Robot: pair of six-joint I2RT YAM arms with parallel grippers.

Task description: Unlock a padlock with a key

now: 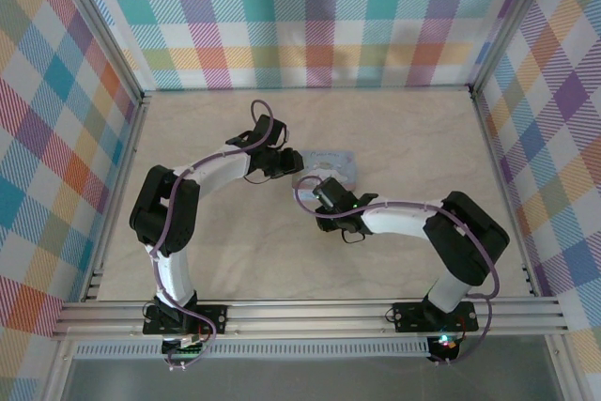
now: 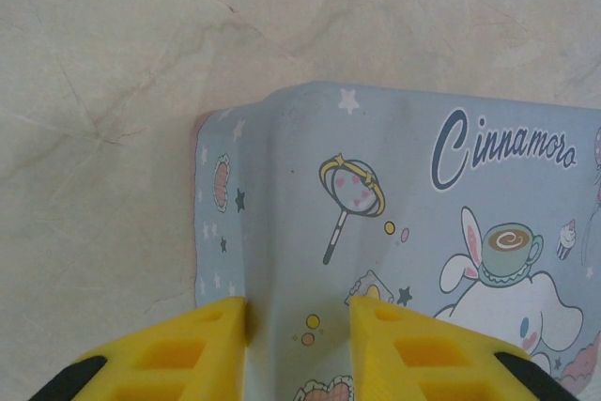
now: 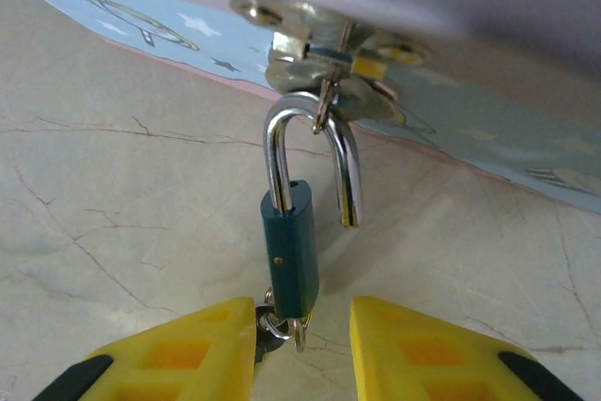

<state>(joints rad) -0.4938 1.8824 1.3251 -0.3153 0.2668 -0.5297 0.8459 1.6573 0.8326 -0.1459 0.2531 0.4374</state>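
The padlock (image 3: 289,251), a small dark teal body with a steel shackle (image 3: 278,152), hangs from the brass hasp (image 3: 319,53) of a pale blue tin (image 2: 423,213). One shackle leg (image 3: 348,190) is out of the body. The key's dark head and a wire ring (image 3: 280,326) sit under the lock, against my right gripper's left finger (image 3: 188,354). My right gripper (image 3: 302,345) is open with the lock's lower end between its fingers; the other finger stands apart from it. My left gripper (image 2: 299,345) is part open above the tin's end, holding nothing.
The tin (image 1: 331,164) lies mid-table between my left gripper (image 1: 286,164) and right gripper (image 1: 321,192). Pale marbled tabletop (image 1: 404,129) surrounds it, with checked walls (image 1: 56,138) on three sides and the metal rail (image 1: 310,312) at the near edge.
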